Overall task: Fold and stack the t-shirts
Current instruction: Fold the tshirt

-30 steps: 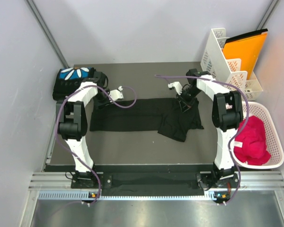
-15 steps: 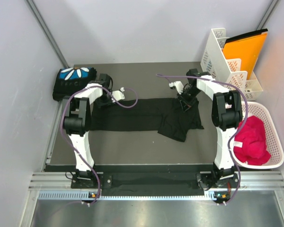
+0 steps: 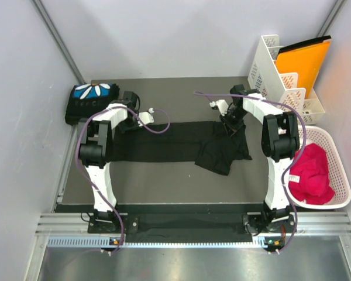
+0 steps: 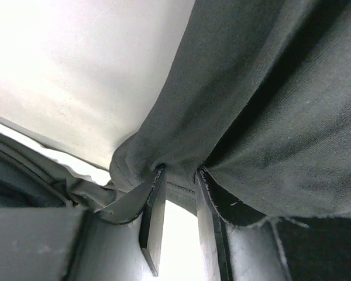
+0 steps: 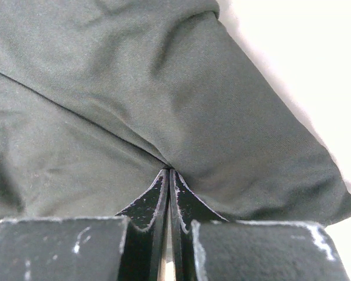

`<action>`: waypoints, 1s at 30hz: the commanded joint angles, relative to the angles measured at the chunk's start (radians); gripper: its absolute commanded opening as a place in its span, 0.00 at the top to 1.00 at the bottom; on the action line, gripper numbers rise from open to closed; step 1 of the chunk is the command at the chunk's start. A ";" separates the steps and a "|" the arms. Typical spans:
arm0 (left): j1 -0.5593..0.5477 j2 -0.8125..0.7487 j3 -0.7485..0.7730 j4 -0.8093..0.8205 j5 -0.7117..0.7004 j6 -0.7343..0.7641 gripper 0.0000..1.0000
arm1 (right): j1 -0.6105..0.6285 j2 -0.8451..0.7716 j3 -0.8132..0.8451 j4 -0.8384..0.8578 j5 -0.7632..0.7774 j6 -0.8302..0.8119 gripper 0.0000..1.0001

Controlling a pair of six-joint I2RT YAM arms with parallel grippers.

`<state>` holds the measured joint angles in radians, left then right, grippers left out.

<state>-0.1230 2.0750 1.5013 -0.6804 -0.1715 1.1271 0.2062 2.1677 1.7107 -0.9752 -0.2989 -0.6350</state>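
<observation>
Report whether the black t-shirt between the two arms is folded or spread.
Partly folded: the black t-shirt lies as a long narrow band, with its right end doubled over in a lump.

Walls (image 3: 181, 35): pale grey, plain, evenly lit | table (image 3: 164, 175): dark grey top | near edge: aluminium rail (image 3: 193, 225) | far right: white slotted rack (image 3: 275, 70), orange folder (image 3: 304, 61) | right: white basket (image 3: 338, 153), crimson cloth (image 3: 311, 172) inside

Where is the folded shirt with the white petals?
In the top view, the folded shirt lies at the table's far left corner, beside the left arm.
</observation>
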 commanded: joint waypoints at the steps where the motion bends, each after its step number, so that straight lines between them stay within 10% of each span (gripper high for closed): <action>1: 0.026 -0.003 -0.010 0.053 0.026 -0.026 0.68 | -0.010 0.027 0.003 0.055 0.069 0.014 1.00; 18: 0.043 -0.128 0.042 -0.010 0.228 -0.067 0.69 | -0.008 -0.112 0.066 -0.045 -0.161 -0.046 1.00; 30: 0.040 -0.121 0.065 0.070 0.248 -0.087 0.69 | -0.014 -0.074 0.075 0.042 -0.047 -0.025 1.00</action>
<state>-0.0826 1.9659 1.5448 -0.6666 0.0578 1.0672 0.2050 2.1071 1.7435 -1.0031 -0.4122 -0.6693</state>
